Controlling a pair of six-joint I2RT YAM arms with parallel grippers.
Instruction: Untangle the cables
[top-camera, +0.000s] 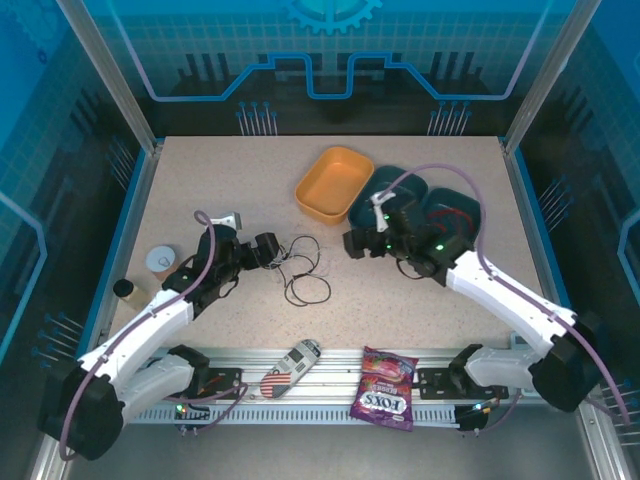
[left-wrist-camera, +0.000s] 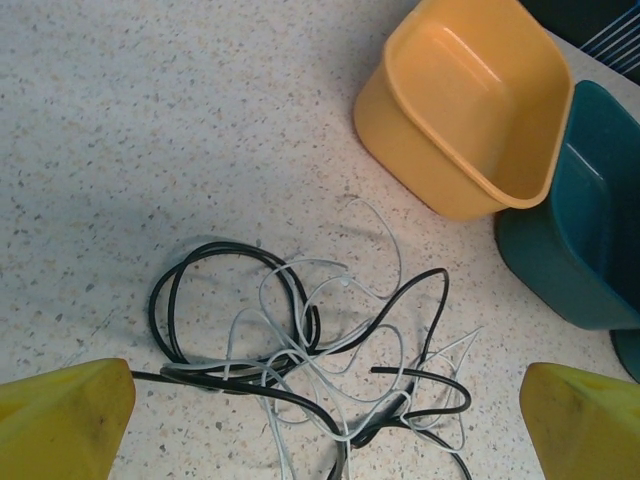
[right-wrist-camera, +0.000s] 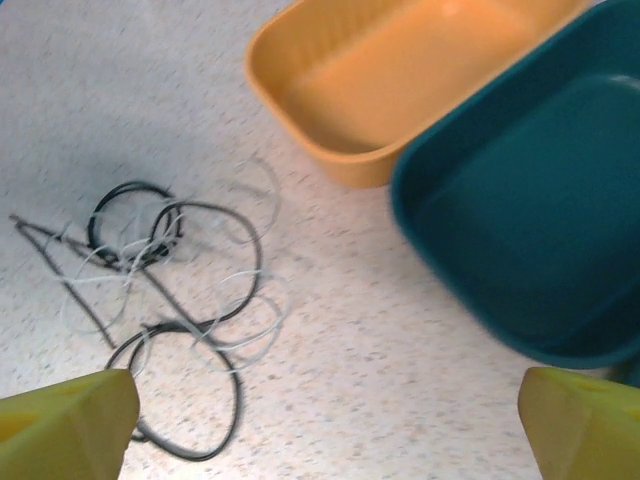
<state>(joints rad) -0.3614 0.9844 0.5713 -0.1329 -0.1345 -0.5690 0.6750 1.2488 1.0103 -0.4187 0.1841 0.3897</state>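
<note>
The black cable (left-wrist-camera: 300, 300) and the white cable (left-wrist-camera: 345, 345) lie tangled together on the speckled table (top-camera: 250, 190), a loose heap of loops (top-camera: 302, 270). My left gripper (top-camera: 268, 250) hovers at the heap's left edge, open (left-wrist-camera: 325, 440), with the tangle between its yellow fingertips (left-wrist-camera: 60, 420). A black strand runs past the left fingertip. My right gripper (top-camera: 352, 243) is open over bare table (right-wrist-camera: 325, 430), to the right of the cables (right-wrist-camera: 170, 280). Something small and red (top-camera: 453, 212) shows in the far teal bin; I cannot tell whether it is the red cable.
An orange tray (top-camera: 335, 183) stands behind the cables, with two teal bins (top-camera: 400, 185) to its right. A paper cup (top-camera: 160, 262) and a small dark cup (top-camera: 125, 289) are at the left. A sweets bag (top-camera: 385, 390) and a grey device (top-camera: 290, 367) lie on the front rail.
</note>
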